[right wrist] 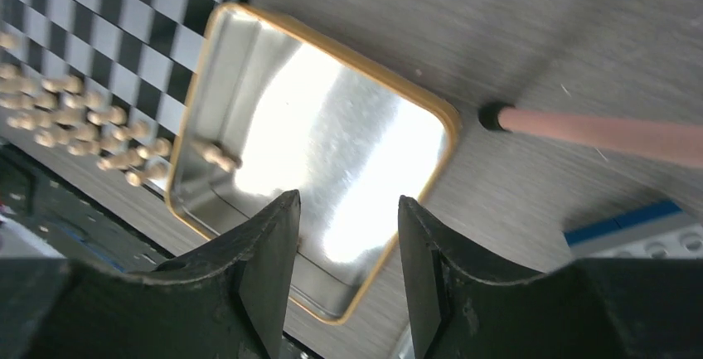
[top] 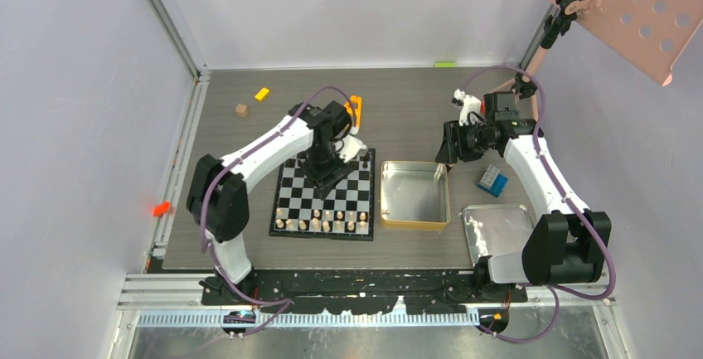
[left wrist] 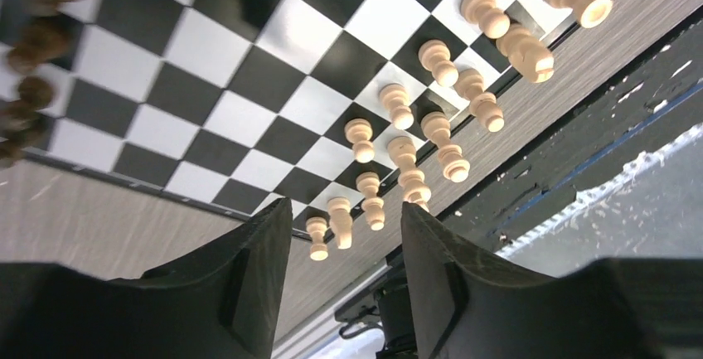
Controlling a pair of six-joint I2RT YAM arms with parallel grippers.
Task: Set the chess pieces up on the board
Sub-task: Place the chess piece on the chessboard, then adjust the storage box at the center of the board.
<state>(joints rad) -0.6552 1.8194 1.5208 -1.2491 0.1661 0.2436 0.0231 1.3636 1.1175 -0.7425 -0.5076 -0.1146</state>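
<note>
The checkered board [top: 292, 189] lies left of centre. Pale chess pieces [top: 323, 225] stand in two rows along its near edge, and the left wrist view shows them [left wrist: 439, 131] close up. Blurred dark pieces [left wrist: 33, 94] stand at the far side. My left gripper [top: 329, 174] hangs over the board's far half, open [left wrist: 346, 208], with nothing between its fingers. My right gripper [top: 448, 147] hovers over the gold tin's [top: 414, 225] far right corner, open [right wrist: 348, 201] and empty. One pale piece [right wrist: 217, 156] lies inside the tin [right wrist: 448, 123].
A silver tray [top: 497, 230] sits at the near right, with a blue brick [top: 492, 181] behind it. A brown cube [top: 241, 110], a yellow brick [top: 262, 93] and an orange part [top: 356, 109] lie beyond the board. A pink rod [right wrist: 597, 131] stands on the table right of the tin.
</note>
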